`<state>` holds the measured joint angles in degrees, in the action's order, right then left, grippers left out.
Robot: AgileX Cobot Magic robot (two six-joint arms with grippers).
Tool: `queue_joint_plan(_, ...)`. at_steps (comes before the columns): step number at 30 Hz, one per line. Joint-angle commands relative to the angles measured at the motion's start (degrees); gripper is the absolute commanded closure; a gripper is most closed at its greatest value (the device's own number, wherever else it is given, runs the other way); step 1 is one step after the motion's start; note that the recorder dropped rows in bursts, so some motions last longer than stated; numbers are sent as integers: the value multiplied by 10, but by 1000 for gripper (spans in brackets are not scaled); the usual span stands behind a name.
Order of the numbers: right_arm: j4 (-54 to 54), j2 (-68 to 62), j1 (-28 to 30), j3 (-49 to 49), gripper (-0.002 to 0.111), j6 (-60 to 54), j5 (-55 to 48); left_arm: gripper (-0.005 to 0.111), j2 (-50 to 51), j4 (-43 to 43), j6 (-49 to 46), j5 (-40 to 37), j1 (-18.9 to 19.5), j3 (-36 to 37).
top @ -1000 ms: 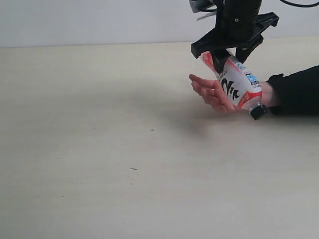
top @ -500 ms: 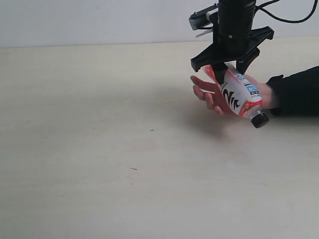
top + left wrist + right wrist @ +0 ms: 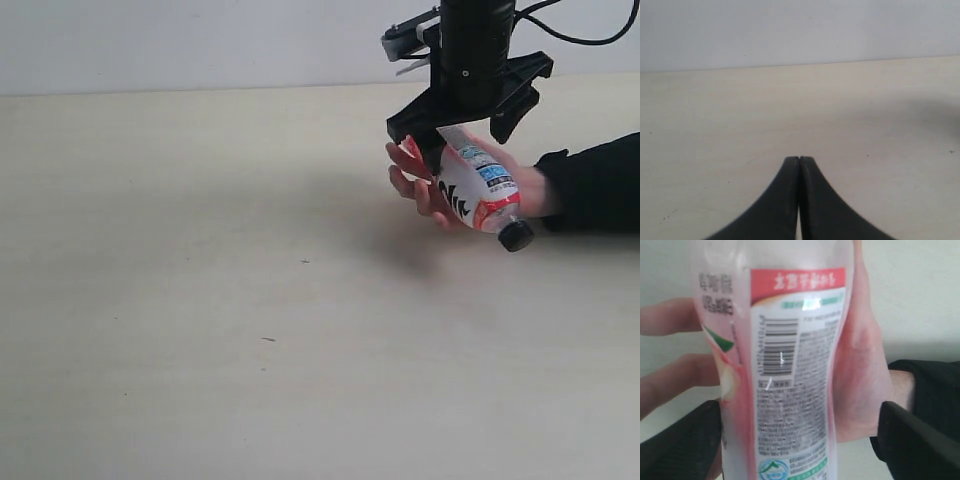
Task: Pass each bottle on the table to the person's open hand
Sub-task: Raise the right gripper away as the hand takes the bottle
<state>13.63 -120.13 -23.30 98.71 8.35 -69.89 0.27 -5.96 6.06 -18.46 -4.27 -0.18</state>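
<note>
Pale cream wood-grain table [image 3: 200, 300] under a plain white wall [image 3: 200, 40], bare but for a few dark specks. Toward the far right, a clear bottle [image 3: 475, 185] with a pink, red and white label, lying tilted in a person's open hand [image 3: 415, 185], palm up and held just above the table, black cap [image 3: 516, 236] pointing down and to the right past the heel of the palm. Black sleeve [image 3: 595, 185] at the wrist, reaching in from the right edge. Directly above, the right arm's fingers [image 3: 412, 125], black and spread wide to either side of the bottle's upper end. Seen from the right wrist: barcode and small print facing the lens, palm behind the bottle, one finger just beside the label and the other well clear of it, bare skin showing in the gap; released, not clenched. Seen from the left wrist: the left arm's fingers [image 3: 787, 200] pressed tip to tip, nothing between them, over open table.
</note>
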Motion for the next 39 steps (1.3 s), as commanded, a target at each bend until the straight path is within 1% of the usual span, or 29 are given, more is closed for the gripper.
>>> queue_joint_plan(1,7,5,0,3,21,-3,-1,104,-3,2,2,2,-3,2)
queue_joint_plan(8,7,45,0,9,21,-8,-1,104,-3,2,2,2,-3,2)
queue_joint_plan(11,14,94,0,11,21,-13,-1,104,-3,2,2,2,-3,2)
queue_joint_plan(13,20,143,0,3,26,-5,-1,104,-3,2,2,2,-3,2)
queue_joint_plan(14,18,190,0,-18,39,-4,-1,104,-3,2,2,2,-3,2)
queue_joint_plan(15,16,219,0,-35,49,-4,11,104,-3,2,2,2,-3,2)
queue_joint_plan(16,17,276,0,-76,73,-2,60,104,-3,2,2,2,-3,2)
queue_joint_plan(17,17,311,0,-102,85,2,89,104,-3,2,2,2,-3,2)
queue_joint_plan(18,16,377,0,-153,104,9,145,104,-3,2,2,2,-3,2)
queue_joint_plan(19,14,444,0,-207,108,7,177,104,-3,2,2,2,-3,2)
queue_joint_plan(23,20,642,0,-384,108,-5,262,104,-3,2,2,2,-3,2)
queue_joint_plan(24,20,674,0,-424,108,-7,282,104,-3,2,2,2,-3,2)
queue_joint_plan(27,20,808,0,-585,108,-9,402,104,-3,2,2,2,-3,2)
queue_joint_plan(29,20,854,0,-649,108,-9,462,104,-3,2,2,2,-3,2)
queue_joint_plan(31,16,886,0,-690,108,-6,507,104,-3,2,2,2,-3,2)
queue_joint_plan(33,11,914,0,-711,108,12,544,104,-3,2,2,2,-3,2)
queue_joint_plan(36,0,939,0,-711,108,28,552,104,-3,2,2,2,-3,2)
queue_joint_plan(39,-21,955,0,-711,108,48,538,104,-3,2,2,2,-3,2)
